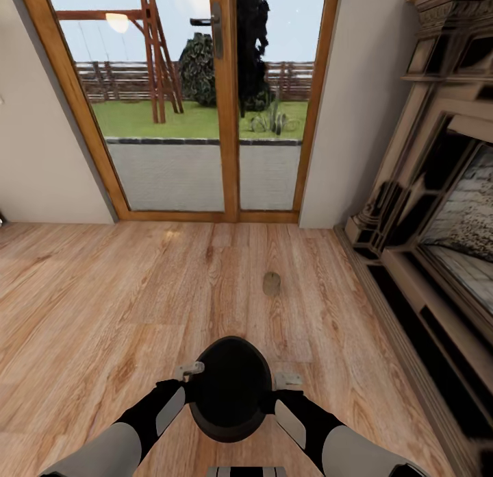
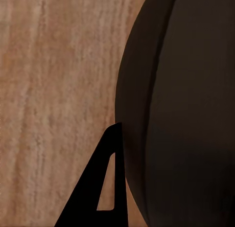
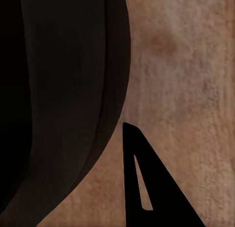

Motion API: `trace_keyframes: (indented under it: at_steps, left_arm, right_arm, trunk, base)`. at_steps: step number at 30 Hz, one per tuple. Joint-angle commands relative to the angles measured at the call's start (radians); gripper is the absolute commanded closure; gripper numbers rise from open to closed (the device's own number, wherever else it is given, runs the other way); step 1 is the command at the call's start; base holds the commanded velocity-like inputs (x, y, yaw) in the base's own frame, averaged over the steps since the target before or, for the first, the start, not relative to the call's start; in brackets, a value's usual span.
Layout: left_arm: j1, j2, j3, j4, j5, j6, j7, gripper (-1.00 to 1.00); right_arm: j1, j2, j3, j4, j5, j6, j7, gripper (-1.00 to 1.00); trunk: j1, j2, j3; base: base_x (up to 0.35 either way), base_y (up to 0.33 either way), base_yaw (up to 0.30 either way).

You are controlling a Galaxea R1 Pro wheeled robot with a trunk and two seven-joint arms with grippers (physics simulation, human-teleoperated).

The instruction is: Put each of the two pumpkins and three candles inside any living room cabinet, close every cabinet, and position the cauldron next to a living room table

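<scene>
Black cauldron [image 1: 231, 388] pinned between both arms above the wooden floor [image 1: 103, 299], its inside hidden; jaws pressed against its sides, grip unclear; a candle [image 1: 272, 283] stands ahead

head overlooks cauldron [image 1: 230, 388], wrists flank close

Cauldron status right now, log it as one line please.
cauldron: held between both arms above wood floor | candle: on floor ahead | facing glass door

Wood-plank floor [image 1: 103, 292]; glazed wooden-framed door [image 1: 226, 100] far centre; ornate fireplace [image 1: 438, 210] right; swing set [image 1: 147, 52] outside.
</scene>
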Motion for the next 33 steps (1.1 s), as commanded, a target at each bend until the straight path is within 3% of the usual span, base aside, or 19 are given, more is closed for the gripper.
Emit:
trace_keyframes:
  at_steps: [1,15,19,30,33]
  left_arm:
    - [0.000,0.001,-0.008,-0.002,0.002,0.004,0.011,1.00]
    - [0.000,0.001,-0.009,-0.002,0.001,0.004,0.011,1.00]
    - [0.000,0.001,-0.009,-0.002,0.001,0.004,0.011,1.00]
    - [0.000,0.001,-0.010,-0.002,0.001,0.004,0.011,1.00]
    - [0.000,0.001,-0.010,-0.002,0.001,0.004,0.011,1.00]
  right_arm:
    - [-0.001,-0.001,0.009,-0.001,-0.005,0.005,-0.010,1.00]
    - [-0.001,-0.001,0.009,-0.002,-0.005,0.005,-0.010,1.00]
    - [-0.001,-0.001,0.009,-0.002,-0.005,0.005,-0.010,1.00]
    - [-0.001,-0.001,0.008,-0.002,-0.005,0.005,-0.009,1.00]
    - [-0.001,-0.001,0.009,-0.002,-0.005,0.005,-0.010,1.00]
  trunk:
    - [0.000,0.000,-0.001]
    - [0.000,0.000,-0.001]
    - [-0.002,0.001,0.015]
    - [-0.002,0.001,0.015]
    - [-0.003,0.001,0.026]
  base:
    - [0.000,0.000,0.000]
    - [0.000,0.000,0.000]
    - [0.000,0.000,0.000]
    - [0.000,0.000,0.000]
    - [0.000,0.000,0.000]
